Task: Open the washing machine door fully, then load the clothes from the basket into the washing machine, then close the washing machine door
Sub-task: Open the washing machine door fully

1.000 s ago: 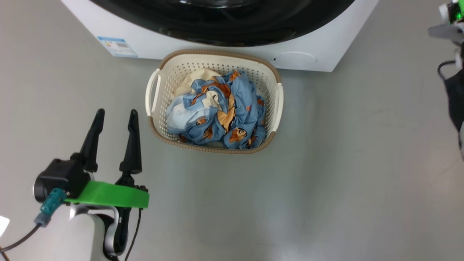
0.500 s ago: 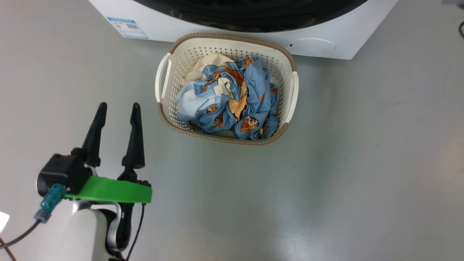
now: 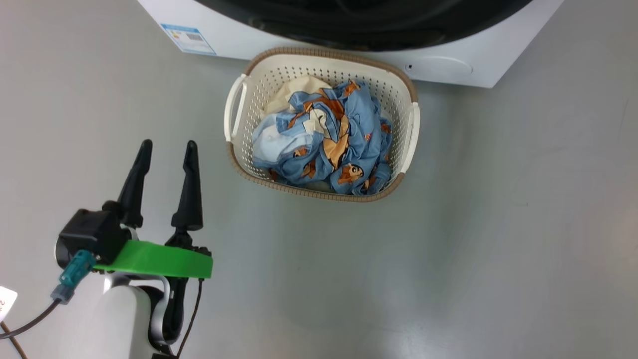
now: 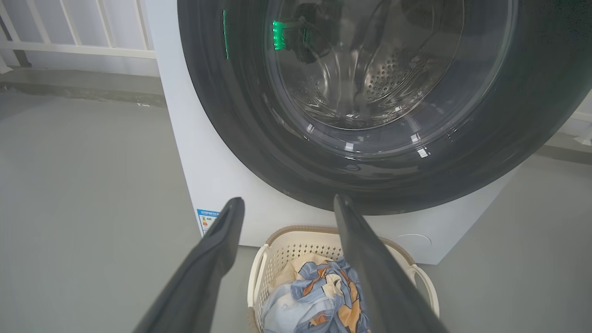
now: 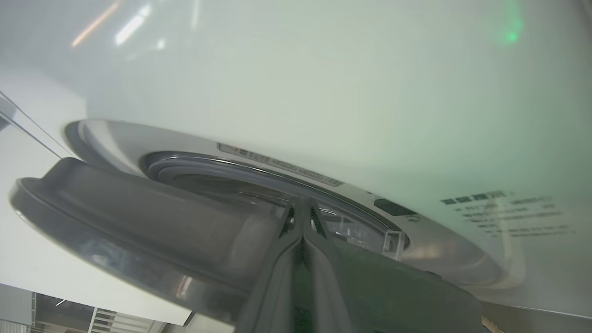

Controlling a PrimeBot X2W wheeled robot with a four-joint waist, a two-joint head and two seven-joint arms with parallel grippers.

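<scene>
- the basket [image 3: 259,89]: on the floor [image 3: 448,249].
- the clothes [image 3: 324,139]: in the basket.
- the washing machine [image 3: 498,55]: just behind the basket.
- left gripper [image 3: 168,143]: left of the basket, apart.

basket [image 3: 259,94]: cream-white, peppered with small holes, brown woven-look rim
clothes [image 3: 349,129]: blue with orange and cream cartoon animal prints, plus a cream-white piece
washing machine [image 4: 217,185]: white body, blue-and-white label sticker [image 3: 188,39]
washing machine door [image 4: 222,92]: glossy black rim, clear glass centre
floor [image 3: 498,224]: plain grey
left gripper [image 3: 168,144]: black fingers [image 3: 189,189], bright green plate [image 3: 154,259], teal plug [image 3: 75,269]
</scene>
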